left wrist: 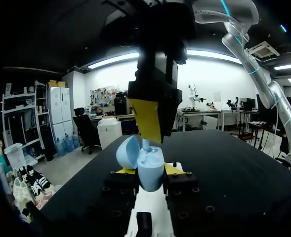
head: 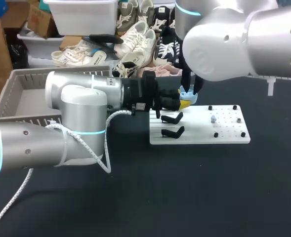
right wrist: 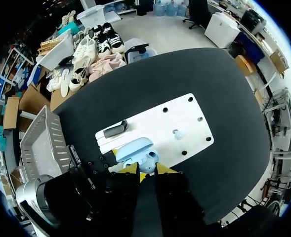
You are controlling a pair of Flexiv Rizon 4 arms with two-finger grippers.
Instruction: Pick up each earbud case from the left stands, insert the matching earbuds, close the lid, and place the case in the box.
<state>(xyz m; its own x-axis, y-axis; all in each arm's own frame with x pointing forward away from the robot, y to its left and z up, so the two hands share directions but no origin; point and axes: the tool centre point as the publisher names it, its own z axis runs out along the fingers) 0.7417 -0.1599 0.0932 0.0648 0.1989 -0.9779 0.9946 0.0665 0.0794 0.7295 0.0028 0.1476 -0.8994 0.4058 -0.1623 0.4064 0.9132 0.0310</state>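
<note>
At the far left we record a grey slatted box [head: 9, 94] standing on the black table [head: 185, 187], with nothing visible inside it. Our left arm [head: 76, 116] comes in beside the box and lies level across the table towards the middle. The left gripper [head: 185, 102] is clamped on a light-blue earbud case [left wrist: 151, 173]. In the left wrist view one yellow tip presses each flank of the case body. The case stands upright in this grip, held above the left half of the white board [head: 229, 136]. Its lid [left wrist: 128, 150] is hinged open and tilted back to one side.

The right gripper [head: 189, 91] hangs straight down over the open case from our right arm [head: 244, 37], which enters from the upper right. A small light-blue piece [left wrist: 145, 144] shows just under it at the mouth of the case. It is an earbud. The right gripper is closed on it.

On the left part of the board two black stands [head: 172, 118] [head: 172, 132] sit one behind the other, both unoccupied. Further right, among the black pegs [head: 215, 134], one pale earbud [head: 213, 119] rests on the board, well apart from the case.
</note>
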